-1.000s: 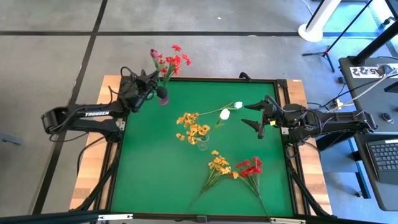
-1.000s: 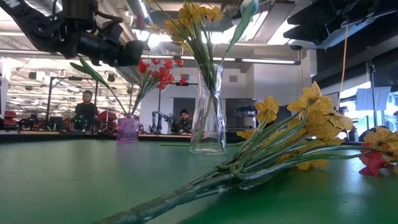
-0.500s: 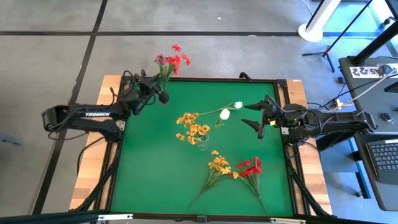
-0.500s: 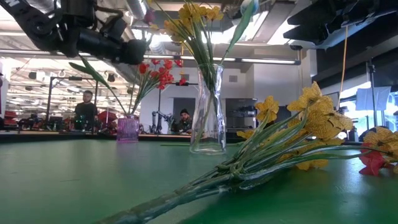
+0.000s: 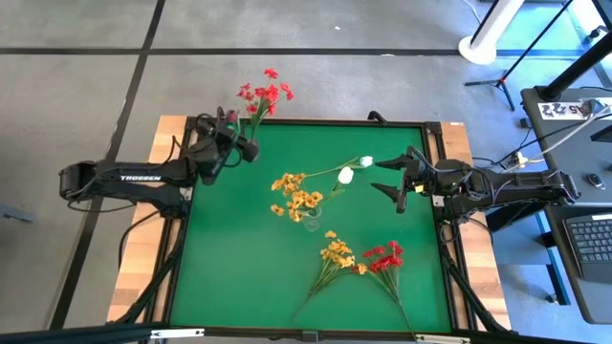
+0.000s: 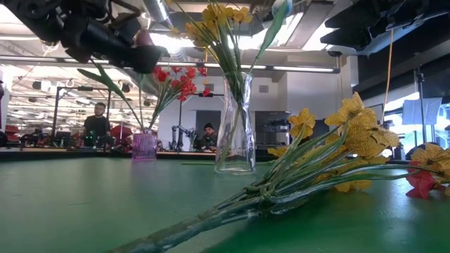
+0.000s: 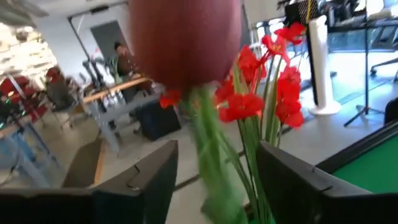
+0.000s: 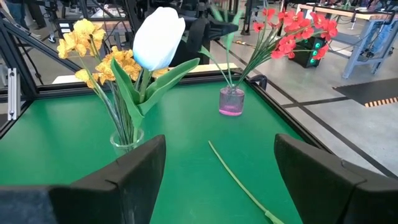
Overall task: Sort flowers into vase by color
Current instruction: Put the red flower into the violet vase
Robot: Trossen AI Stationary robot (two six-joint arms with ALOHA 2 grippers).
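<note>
My left gripper [image 5: 244, 141] hangs open over the small purple vase [image 8: 231, 101] at the table's far left corner. A dark pink-red bud [image 7: 186, 37] on a green stem [image 7: 208, 143] stands between its spread fingers; I see no touch. Red flowers [image 5: 266, 92] stand in that vase. A clear vase [image 6: 234, 123] mid-table holds yellow-orange flowers [image 5: 296, 193] and one white bloom [image 8: 158, 37]. A yellow-orange bunch [image 5: 335, 254] and a red bunch [image 5: 385, 256] lie on the mat. My right gripper [image 5: 387, 177] waits open at the right, above the mat.
A white bloom on a green stem [image 8: 239, 180] lies on the mat, from near the clear vase toward my right gripper. A black raised frame [image 5: 316, 122] borders the green mat. People sit in the room beyond the far edge [image 6: 97, 119]. Open mat lies along the near left.
My left gripper has drawn back a little toward the table's left edge, rolled, and opened around the stem. The dark pink-red bud has moved away from the red flowers, back toward my left gripper.
</note>
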